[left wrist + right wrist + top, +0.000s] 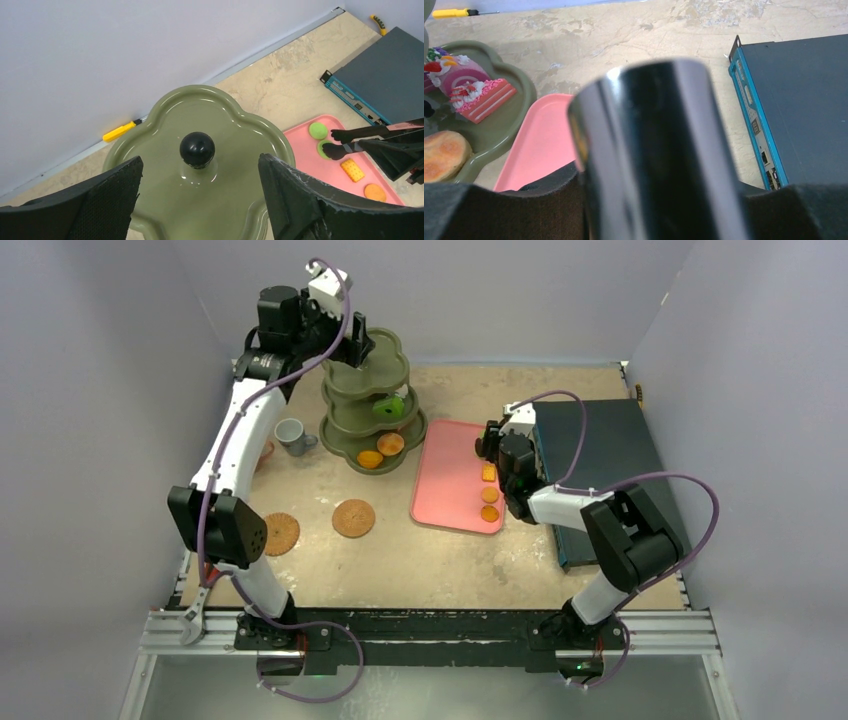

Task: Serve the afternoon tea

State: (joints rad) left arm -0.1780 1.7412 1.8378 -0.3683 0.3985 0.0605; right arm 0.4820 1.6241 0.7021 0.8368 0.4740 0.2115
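The olive three-tier stand (345,430) stands at the back left, with a green pastry (390,407) on its middle tier and orange pastries (381,450) on the bottom tier. My left gripper (357,346) is open and empty over the top tier, its jaws either side of the black knob (197,148). My right gripper (488,445) is part open around the black tongs (659,150) over the pink tray (450,475). The tray holds orange pastries (489,493) and green pastries (318,130). The grey-blue cup (291,435) is left of the stand and two brown coasters (353,517) lie in front of it. The terracotta cup (266,452) is mostly hidden by my left arm.
A dark blue box (600,460) lies at the right, under my right arm. A yellow screwdriver (120,131) lies along the back wall behind the stand. Pink cake slices (484,97) and a bun (444,152) sit on the stand's bottom tier.
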